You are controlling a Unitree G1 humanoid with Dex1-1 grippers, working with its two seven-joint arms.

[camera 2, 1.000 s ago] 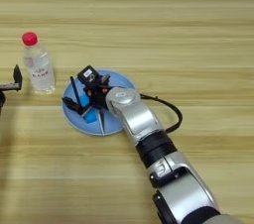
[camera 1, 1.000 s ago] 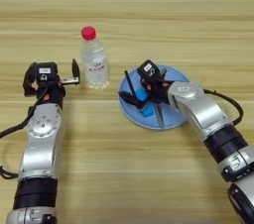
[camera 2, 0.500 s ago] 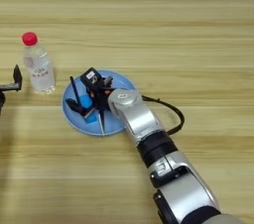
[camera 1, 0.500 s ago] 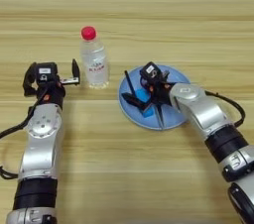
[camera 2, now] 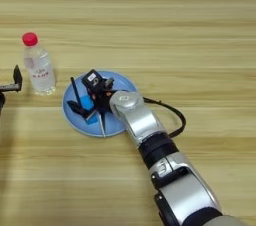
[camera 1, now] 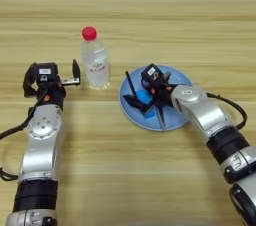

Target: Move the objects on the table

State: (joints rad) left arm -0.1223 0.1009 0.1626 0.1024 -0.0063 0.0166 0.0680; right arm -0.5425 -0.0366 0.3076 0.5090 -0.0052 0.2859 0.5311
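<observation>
Right gripper (camera 1: 150, 101) stays spread over the plate (camera 1: 175, 120); almost nothing has moved.

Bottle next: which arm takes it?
Left, probably. The left gripper sits beside the bottle, jaws open and facing forward. The right gripper is over the blue plate.

the right hand (camera 1: 145, 101) is shifted a little further right over the blue plate (camera 1: 177, 120) than a second ago, its forearm drawn in closer behind it; its black fingers are spread over the plate's left part.
</observation>
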